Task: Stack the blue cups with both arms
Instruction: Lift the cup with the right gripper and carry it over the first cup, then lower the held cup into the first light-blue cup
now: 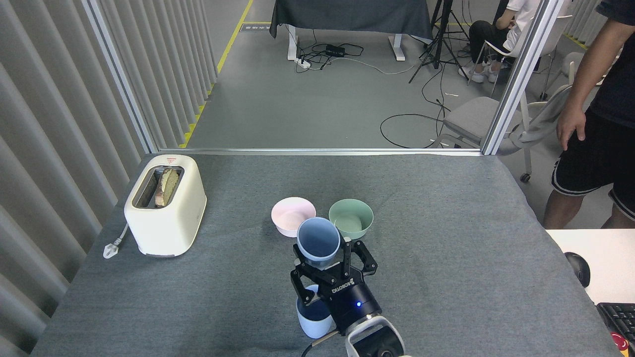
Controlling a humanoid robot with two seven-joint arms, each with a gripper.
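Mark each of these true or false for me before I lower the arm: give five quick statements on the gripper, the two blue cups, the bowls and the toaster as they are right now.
1. The right gripper holds a blue cup above the table. True.
2. The second blue cup lies tipped on its side. False: it stands upright on the grey table, partly hidden behind the gripper.
3. The pink bowl and the green bowl stand side by side beyond the cups. True.
4. The toaster is empty. False: bread sits in its slot.
5. The left gripper grips the standing cup. False: no left gripper is in view.
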